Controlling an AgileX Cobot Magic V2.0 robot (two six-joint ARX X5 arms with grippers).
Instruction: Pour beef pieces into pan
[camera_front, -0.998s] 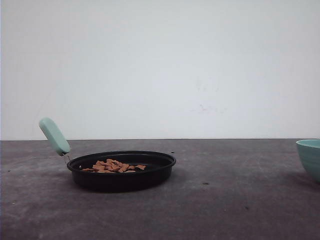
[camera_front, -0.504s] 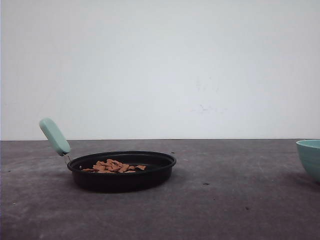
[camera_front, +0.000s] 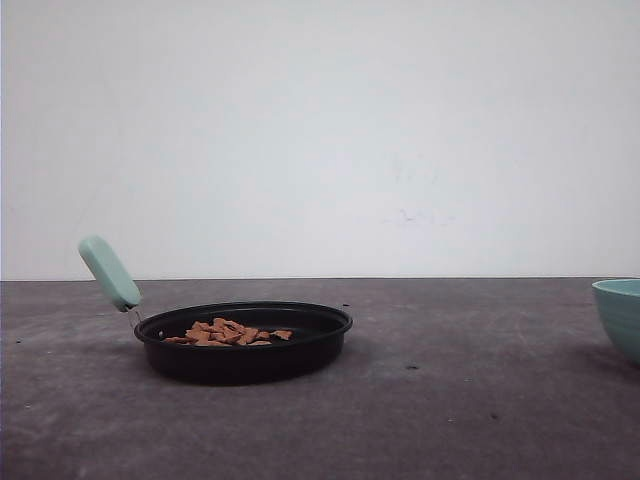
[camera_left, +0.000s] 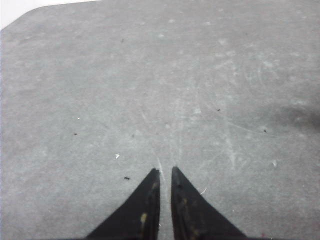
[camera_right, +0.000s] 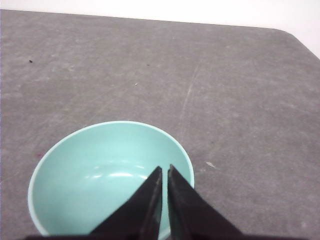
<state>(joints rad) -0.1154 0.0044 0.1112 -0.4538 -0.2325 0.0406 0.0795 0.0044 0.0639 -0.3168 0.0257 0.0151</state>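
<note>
Reddish-brown beef pieces (camera_front: 228, 333) are seen heaped inside the pan (camera_front: 244, 342) toward the bench's left edge; pouring is judged done. Both claws, left gripper (camera_left: 164, 171) and right gripper (camera_right: 165, 169), are held nearly closed, empty; only retreat remains.

Teal bowl (camera_front: 618, 315): cut off by the front view's right edge. Pan (camera_front: 243, 341): near wall hides the lower beef pieces (camera_front: 228, 333); individual count indeterminable.
</note>
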